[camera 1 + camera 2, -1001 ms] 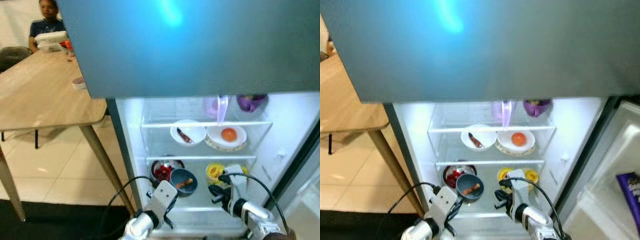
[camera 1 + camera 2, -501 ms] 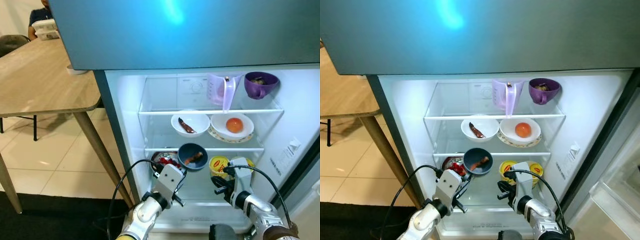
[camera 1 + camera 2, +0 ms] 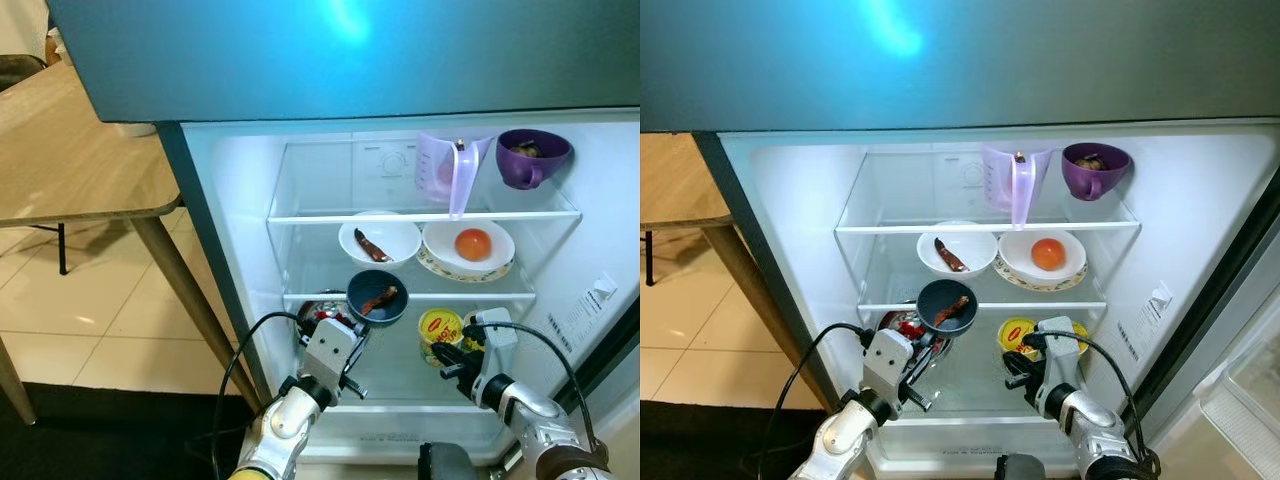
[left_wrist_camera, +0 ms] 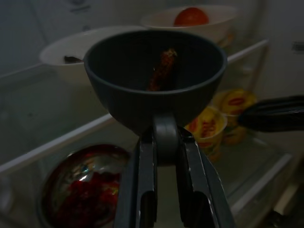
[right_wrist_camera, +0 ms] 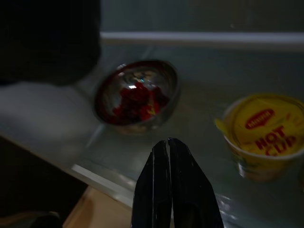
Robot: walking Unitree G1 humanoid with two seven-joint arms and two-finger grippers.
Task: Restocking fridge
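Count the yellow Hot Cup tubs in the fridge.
2: both on the lowest shelf at the right, yellow tub in front-left, second yellow tub beside it, partly hidden behind the right tool. More may be hidden.

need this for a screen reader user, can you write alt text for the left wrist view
The left gripper holds a dark bowl by its handle, fingers shut on it, with a reddish-brown piece of food inside. Behind it a glass shelf carries a white bowl and a bowl with an orange fruit; below sit a steel bowl of red food and yellow cups.
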